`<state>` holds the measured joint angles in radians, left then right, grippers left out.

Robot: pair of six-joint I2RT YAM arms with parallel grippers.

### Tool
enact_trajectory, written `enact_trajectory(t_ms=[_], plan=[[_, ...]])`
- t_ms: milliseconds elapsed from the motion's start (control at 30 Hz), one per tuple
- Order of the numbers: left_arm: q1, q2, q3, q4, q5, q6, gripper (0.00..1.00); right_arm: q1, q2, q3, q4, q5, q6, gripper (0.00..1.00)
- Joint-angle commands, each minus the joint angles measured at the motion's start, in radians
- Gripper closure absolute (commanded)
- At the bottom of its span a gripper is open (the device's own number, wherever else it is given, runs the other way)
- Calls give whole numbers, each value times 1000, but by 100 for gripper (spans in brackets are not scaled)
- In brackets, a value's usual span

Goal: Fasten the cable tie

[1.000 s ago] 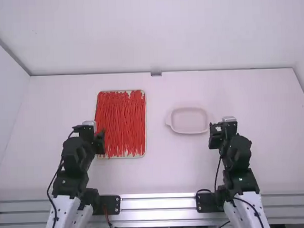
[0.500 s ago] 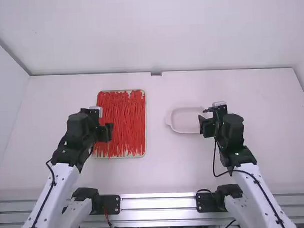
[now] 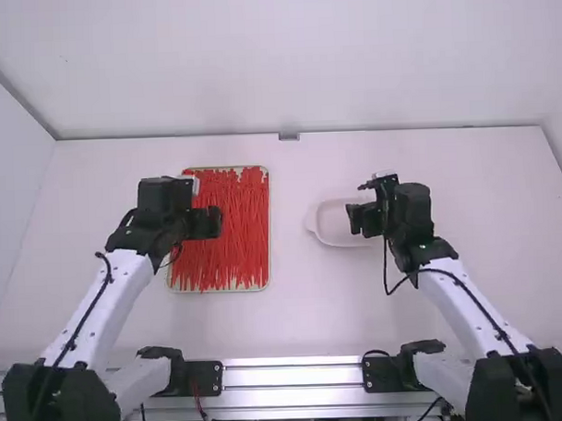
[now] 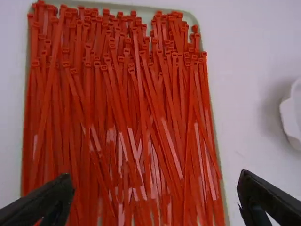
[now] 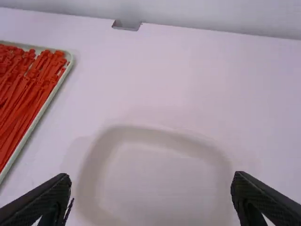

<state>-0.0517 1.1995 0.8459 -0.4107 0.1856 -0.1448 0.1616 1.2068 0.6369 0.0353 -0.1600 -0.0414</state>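
Over the last second we have brought both arms out of their tucked pose near the front rail and stretched them forward across the worktop (image 3: 464, 176). The left claw (image 3: 200, 223) has travelled up and inward and now hangs over the near left part of the tray (image 3: 268, 231), where the red cable ties (image 3: 231, 221) lie in a dense heap, mostly running lengthwise. In the left wrist view its fingers are spread wide, one to each side of the pile, with nothing between them but the ties (image 4: 117, 117) below; we cannot tell how high above them it hangs. The right claw (image 3: 360, 217) has moved forward and toward the middle and now sits over the white dish (image 3: 326, 223), which stands just beside the tray, to its right and apart from it. Its fingers are also spread wide and hold nothing, the dish (image 5: 155, 136) lying empty beneath. We read this as the approach only: no tie has been lifted out, so the fastening itself has not begun. The left claw looks to be lining up to pick one tie, and we expect separating a single strand from so tangled a pile to be the awkward part.
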Motion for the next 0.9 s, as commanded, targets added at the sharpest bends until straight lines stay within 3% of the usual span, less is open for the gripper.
enact_trajectory(t_ms=[0, 533, 867], plan=[[-10, 31, 49, -11, 22, -23, 6, 7, 32, 48, 3, -14, -6, 7], [-27, 326, 470, -282, 5, 67, 0, 16, 98, 84, 3, -23, -12, 2], [-27, 562, 674, -314, -21, 67, 1, 16, 98, 84, 3, -24, -12, 2]])
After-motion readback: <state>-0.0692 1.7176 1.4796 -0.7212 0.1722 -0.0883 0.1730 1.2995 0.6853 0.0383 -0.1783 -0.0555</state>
